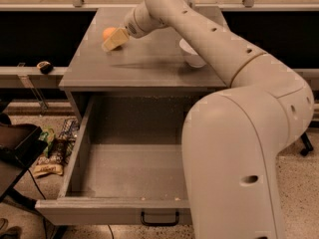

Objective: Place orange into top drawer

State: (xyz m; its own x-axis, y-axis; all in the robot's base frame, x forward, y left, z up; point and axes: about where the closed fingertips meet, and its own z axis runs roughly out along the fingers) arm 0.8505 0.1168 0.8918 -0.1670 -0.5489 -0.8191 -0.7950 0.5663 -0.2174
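The orange (108, 33) sits on the grey cabinet top (144, 63) at its back left, partly hidden by my gripper. My gripper (112, 41) reaches in from the right and sits right at the orange, its pale fingers covering the fruit's right and lower side. The top drawer (129, 171) is pulled fully open below the cabinet top. Its speckled grey floor holds nothing, and a small black handle (159, 218) sits on its front.
A white bowl (192, 54) stands on the cabinet top right of centre, partly behind my arm. My large arm (239, 148) covers the right side of the view. Snack packets (55, 151) and a dark object lie on the floor to the left.
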